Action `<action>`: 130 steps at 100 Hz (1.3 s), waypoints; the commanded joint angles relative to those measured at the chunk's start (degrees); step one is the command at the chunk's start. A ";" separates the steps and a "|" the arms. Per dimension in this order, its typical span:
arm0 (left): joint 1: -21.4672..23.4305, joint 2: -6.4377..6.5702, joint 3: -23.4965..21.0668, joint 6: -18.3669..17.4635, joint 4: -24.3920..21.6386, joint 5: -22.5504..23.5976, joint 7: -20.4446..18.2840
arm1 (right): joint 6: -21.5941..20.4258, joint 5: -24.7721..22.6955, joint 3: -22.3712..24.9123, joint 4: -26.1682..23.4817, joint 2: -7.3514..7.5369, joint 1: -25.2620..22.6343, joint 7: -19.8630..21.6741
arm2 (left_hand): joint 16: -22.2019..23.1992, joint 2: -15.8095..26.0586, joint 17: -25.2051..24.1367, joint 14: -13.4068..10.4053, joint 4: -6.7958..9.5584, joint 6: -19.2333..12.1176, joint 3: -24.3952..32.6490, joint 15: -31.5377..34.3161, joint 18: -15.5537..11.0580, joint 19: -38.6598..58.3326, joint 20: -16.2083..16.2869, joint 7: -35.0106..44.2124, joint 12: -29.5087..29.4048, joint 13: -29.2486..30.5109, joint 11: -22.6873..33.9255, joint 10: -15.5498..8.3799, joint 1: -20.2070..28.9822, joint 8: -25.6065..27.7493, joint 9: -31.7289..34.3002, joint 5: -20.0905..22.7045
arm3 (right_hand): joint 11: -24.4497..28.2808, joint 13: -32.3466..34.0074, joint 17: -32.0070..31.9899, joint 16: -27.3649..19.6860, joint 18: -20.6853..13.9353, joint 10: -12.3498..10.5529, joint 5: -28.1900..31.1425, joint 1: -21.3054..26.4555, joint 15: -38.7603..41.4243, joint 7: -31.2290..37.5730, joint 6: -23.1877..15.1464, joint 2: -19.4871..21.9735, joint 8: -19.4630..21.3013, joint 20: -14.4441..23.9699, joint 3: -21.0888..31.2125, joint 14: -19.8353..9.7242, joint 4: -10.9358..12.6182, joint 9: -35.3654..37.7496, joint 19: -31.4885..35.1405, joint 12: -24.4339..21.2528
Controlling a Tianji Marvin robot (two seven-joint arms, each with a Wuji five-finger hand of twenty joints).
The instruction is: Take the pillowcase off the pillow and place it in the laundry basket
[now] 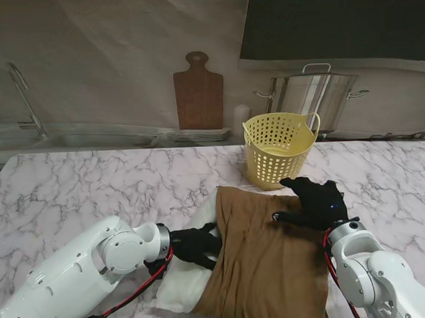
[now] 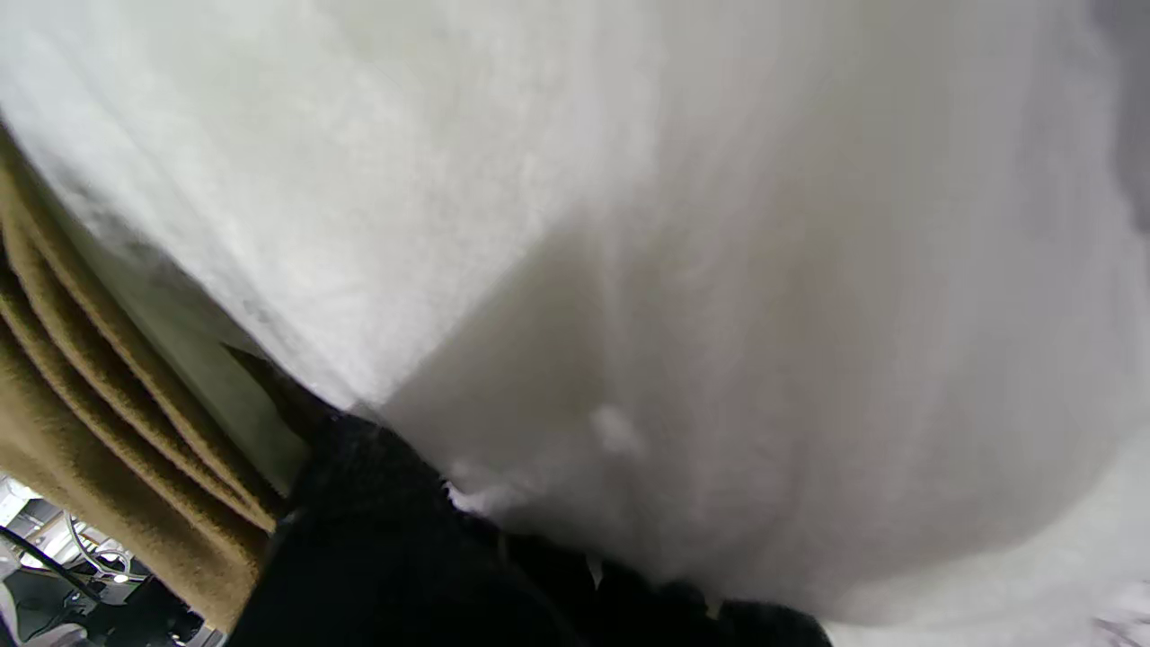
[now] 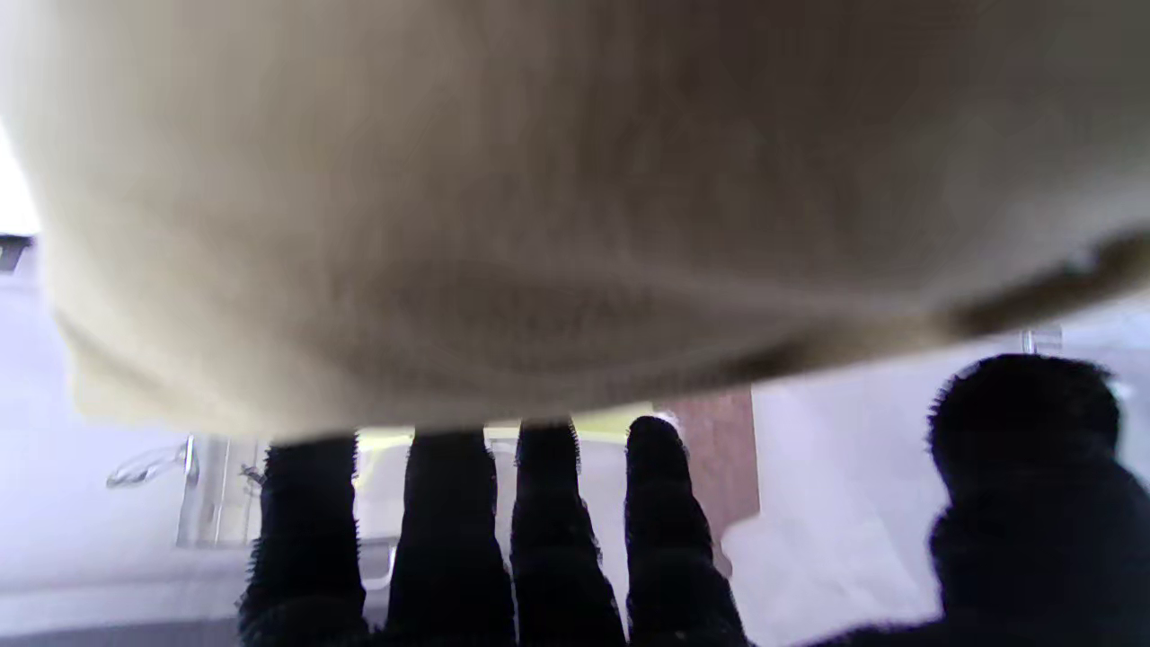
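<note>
Leftmost, left robot hand in black glove, fingers closed on the exposed white pillow right at the open edge of the brown pillowcase. Left wrist view: black fingers pressed into white fabric, folded brown hem just beside them. Pillow sticks out of the case on that hand's side, nearer to me; the rest is covered. Pillowcase lies on the marble tabletop between the two hands, touching the left one. Right robot hand moves just above the case's far right corner, fingers spread and held out in the air past its edge; whether the thumb pinches the edge cannot be told. Right wrist view: four fingers extended, apart, tan cloth across them. Yellow laundry basket stands upright just beyond the right hand, near, not touching, farther from me.
</note>
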 commanded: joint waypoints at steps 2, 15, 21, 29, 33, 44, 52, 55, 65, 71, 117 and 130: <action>1.48 2.08 1.38 0.93 4.14 1.89 -3.12 | 0.00 0.12 -0.26 1.04 0.46 0.69 3.04 | 1.08 1.02 0.18 13.51 0.63 7.45 0.00 6.31 8.11 82.47 0.24 5.40 0.84 4.30 3.54 8.91 0.24 1.40 1.06 4.24 | 1.71 7.87 2.09 2.28 2.49 -1.72 -1.59 5.54 2.58 -0.79 -0.19 -3.03 -0.07 2.73 -0.86 -0.99 -0.62 4.14 0.38 0.13; 1.13 2.20 1.89 1.48 4.41 2.03 -3.59 | -0.73 2.16 -0.65 1.82 0.89 1.68 6.98 | 0.95 1.03 -0.14 13.59 0.61 7.48 -0.08 6.04 8.02 82.05 0.24 4.93 0.22 3.47 2.67 8.76 -0.39 0.94 -1.47 3.25 | 17.14 24.84 8.76 10.57 1.68 -8.81 13.69 29.02 15.02 15.01 -9.19 -5.77 2.71 3.86 -1.20 -5.47 0.51 27.99 3.72 15.55; 1.01 2.22 2.11 1.84 4.54 1.81 -3.77 | -1.48 1.73 -0.42 2.50 0.89 1.58 5.95 | 0.89 0.87 -0.39 13.77 0.58 7.72 -0.21 5.93 8.08 81.77 0.21 4.36 -0.05 3.12 2.45 9.14 -0.94 0.60 -2.26 2.07 | 20.95 31.38 12.28 13.72 0.91 -10.60 18.67 31.30 22.29 34.23 -14.10 -7.67 -5.84 2.79 9.31 -6.67 -2.82 37.22 5.96 20.38; 0.77 2.32 2.48 2.27 4.54 1.40 -4.23 | -2.17 1.07 0.26 3.25 0.67 1.01 2.98 | 0.83 0.87 -0.53 13.91 0.61 7.86 -0.15 5.84 7.98 81.45 0.20 3.90 -0.29 2.79 2.33 9.33 -1.37 0.26 -2.86 1.24 | 24.91 34.44 14.21 15.22 0.60 -10.19 25.14 31.58 26.89 39.11 -16.10 -7.14 -4.96 1.97 15.45 -6.92 -4.88 40.45 7.51 22.62; 0.59 2.35 2.74 2.31 4.64 1.21 -4.34 | -2.60 -0.27 1.16 3.07 0.68 0.35 2.23 | 0.79 0.77 -0.57 13.94 0.61 7.89 -0.18 5.77 7.96 81.32 0.21 3.38 -0.41 2.55 2.22 9.39 -1.65 -0.04 -3.26 0.17 | 25.98 34.67 14.47 15.86 0.57 -10.18 25.78 31.30 28.52 39.60 -16.54 -6.72 -4.48 1.71 16.35 -7.37 -5.28 40.55 7.83 24.05; 0.22 2.44 3.32 2.63 4.77 0.69 -4.66 | -3.39 -2.64 3.80 2.55 0.65 -1.46 0.67 | 0.72 0.59 -0.70 13.94 0.63 8.15 -0.14 5.70 7.87 81.01 0.27 2.50 -0.62 2.28 2.12 9.39 -2.21 -0.73 -3.75 -1.21 | 27.27 34.34 14.39 16.58 0.70 -9.82 26.82 31.51 30.98 40.84 -17.97 -6.47 -2.01 1.15 17.65 -7.77 -5.78 40.39 8.08 26.99; -0.24 2.56 3.94 3.06 4.82 0.31 -5.20 | -4.10 -3.86 5.89 2.03 0.67 -2.73 0.48 | 0.66 0.55 -0.83 14.05 0.63 8.26 -0.11 5.59 7.87 80.79 0.30 2.01 -0.74 1.96 2.01 9.66 -2.52 -1.24 -4.06 -1.76 | 28.44 34.13 14.63 17.28 0.86 -9.15 28.06 31.53 33.84 40.82 -18.66 -6.58 1.15 0.64 19.26 -8.03 -6.02 40.49 8.22 29.38; -0.47 2.62 4.23 3.14 4.90 0.12 -5.39 | -4.18 -4.22 6.56 1.83 0.67 -3.18 0.57 | 0.63 0.51 -0.90 13.99 0.62 8.30 -0.16 5.54 7.84 80.67 0.31 1.74 -0.80 1.83 1.90 9.64 -2.78 -1.48 -4.31 -2.17 | 28.79 34.17 14.84 17.48 0.83 -8.89 28.37 31.52 34.67 40.70 -18.76 -6.60 1.90 0.51 19.65 -8.10 -6.07 40.54 8.26 30.04; -1.19 2.82 5.13 3.52 5.08 -0.42 -6.10 | -3.80 -4.96 8.37 1.84 0.58 -4.28 -0.06 | 0.52 0.35 -1.06 14.01 0.62 8.41 -0.19 5.35 7.71 80.34 0.34 1.09 -0.95 1.30 1.65 9.78 -3.31 -2.19 -4.92 -3.03 | 29.33 34.19 15.21 17.82 0.95 -8.30 29.26 31.55 36.47 40.34 -18.69 -6.91 3.74 0.10 20.93 -8.14 -6.18 40.79 8.21 31.47; -1.44 2.91 5.43 3.80 5.13 -0.67 -6.49 | -3.05 -5.23 9.30 2.13 0.45 -4.82 -1.20 | 0.47 0.28 -1.16 13.99 0.64 8.49 -0.14 5.30 7.64 80.13 0.35 0.82 -1.01 1.16 1.56 9.75 -3.53 -2.57 -5.13 -3.35 | 29.61 34.35 15.63 18.03 0.79 -7.91 29.65 31.65 37.44 40.20 -18.44 -7.07 4.31 -0.10 21.50 -8.13 -6.21 40.96 8.32 32.20; -2.12 3.44 5.70 4.97 4.96 -0.62 -8.72 | 0.24 -3.25 13.56 2.45 -0.82 -8.00 -9.18 | 0.28 -0.18 -1.18 14.35 0.69 10.10 -0.03 5.20 7.22 79.24 0.86 -0.70 -1.36 0.33 0.83 11.20 -4.93 -5.35 -6.45 -5.53 | 30.31 34.29 16.16 18.33 0.17 -7.21 28.43 31.71 39.66 39.12 -16.24 -6.93 4.71 -0.65 22.05 -8.00 -6.07 40.65 9.05 33.66; -1.34 3.43 4.50 4.69 4.54 0.21 -8.85 | 0.76 -1.96 12.72 2.70 -1.10 -7.82 -10.91 | 0.26 -0.19 -1.26 14.31 0.69 9.63 0.03 5.21 7.27 79.01 0.98 -0.56 -1.34 0.24 0.83 11.02 -4.85 -5.71 -6.42 -5.49 | 20.47 26.99 14.13 13.09 -0.96 -6.48 20.50 22.38 25.89 36.34 -13.39 -2.88 -4.32 -0.28 8.89 -4.86 -4.10 33.31 9.93 25.02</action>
